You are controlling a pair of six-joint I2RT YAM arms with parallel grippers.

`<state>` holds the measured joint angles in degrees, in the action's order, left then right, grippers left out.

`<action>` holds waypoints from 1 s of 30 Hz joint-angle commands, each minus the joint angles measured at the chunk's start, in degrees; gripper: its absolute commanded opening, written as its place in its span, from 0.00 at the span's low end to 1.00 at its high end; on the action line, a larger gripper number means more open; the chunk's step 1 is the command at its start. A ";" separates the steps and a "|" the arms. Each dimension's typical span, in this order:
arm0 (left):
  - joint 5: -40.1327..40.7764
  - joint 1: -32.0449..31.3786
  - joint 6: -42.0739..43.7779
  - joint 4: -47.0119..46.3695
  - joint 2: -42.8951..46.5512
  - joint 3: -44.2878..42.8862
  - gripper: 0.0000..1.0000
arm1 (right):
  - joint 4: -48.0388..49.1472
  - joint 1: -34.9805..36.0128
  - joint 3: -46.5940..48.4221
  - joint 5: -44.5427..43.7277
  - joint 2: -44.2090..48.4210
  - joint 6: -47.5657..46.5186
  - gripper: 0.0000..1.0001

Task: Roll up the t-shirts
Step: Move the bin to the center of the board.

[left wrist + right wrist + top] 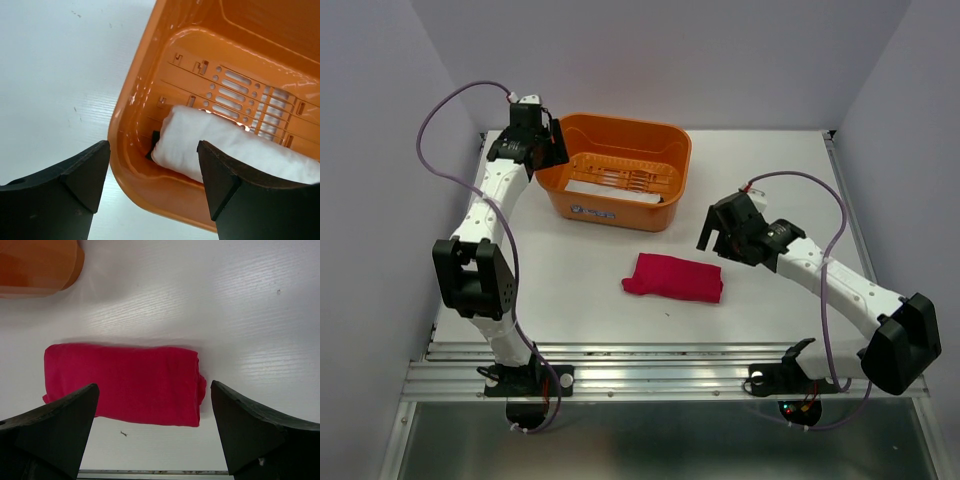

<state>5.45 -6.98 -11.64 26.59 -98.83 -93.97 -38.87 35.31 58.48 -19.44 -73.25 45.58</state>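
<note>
Nearest you, the pink t-shirt point(673, 278) lies on the table point(570, 300), near-middle. It's a compact oblong bundle, not spread flat. In the right wrist view its right end shows a curled edge, so I judge it rolled, or near enough. Your right gripper point(154, 387) hovers above it, jaws wide apart and holding nothing, with the fingers framing the bundle but not touching it.

Further back, the orange basket point(620, 212) sits at the far side of the table, left of centre. Inside, against its near wall, lies a white roll point(220, 147). It looks like another rolled shirt, though you can't confirm the garment from here. Your left gripper point(153, 145) hangs over the basket's left end, jaws released, empty.

Judgement: the rolling looks done for both pieces. What's left, if anything, is tightening the pink one or dropping it in the basket.
</note>
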 commanded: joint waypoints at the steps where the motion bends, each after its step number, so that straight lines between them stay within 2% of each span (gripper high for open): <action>1: 0.70 1.62 1.27 -3.12 -1.45 -0.59 0.82 | 2.05 -0.15 3.31 -0.07 -0.84 -1.72 0.98; 9: -5.17 2.33 2.94 -4.71 -4.97 -0.68 0.86 | 2.05 -0.15 3.84 -0.16 -0.93 -2.43 0.98; 13: -10.02 2.33 2.50 -3.38 -6.38 -0.87 0.80 | 1.87 -0.15 3.40 -0.42 -0.66 -2.34 0.98; 22: -18.54 1.89 0.30 -5.14 0.82 6.51 0.77 | 1.69 -0.15 2.87 -1.21 -0.13 -1.90 0.99; 30: -23.73 -1.36 -0.66 -5.58 6.00 12.84 0.77 | 1.69 -0.76 3.05 -0.25 -0.49 -0.85 1.00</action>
<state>-12.71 -6.17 -11.29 22.55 -98.26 -83.18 -38.57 35.29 59.86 -19.25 -74.76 44.21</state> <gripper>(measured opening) 0.770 0.995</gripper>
